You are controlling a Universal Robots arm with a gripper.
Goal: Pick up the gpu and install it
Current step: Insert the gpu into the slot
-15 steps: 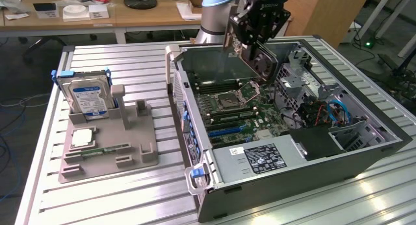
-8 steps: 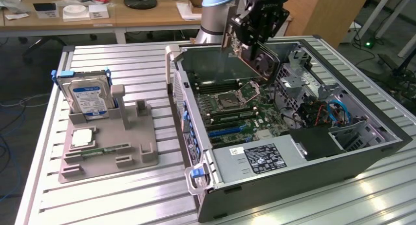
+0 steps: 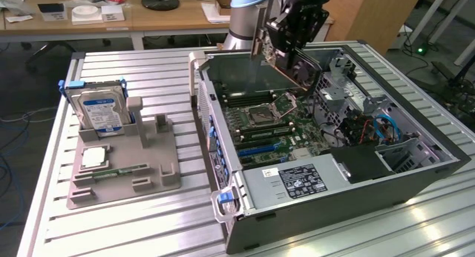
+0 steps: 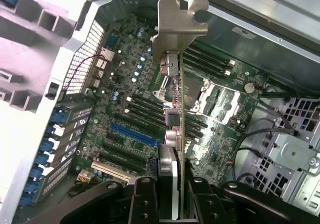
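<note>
Silver-bracketed gpu hangs clamped in the pincer, its long axis running crosswise to it, above the motherboard.

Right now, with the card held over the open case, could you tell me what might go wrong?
The gpu hangs tilted in the gripper; lowered so, it could miss the blue slot or jam. Its metal bracket might catch the case's perforated wall. A slip could strike the CPU socket.
</note>
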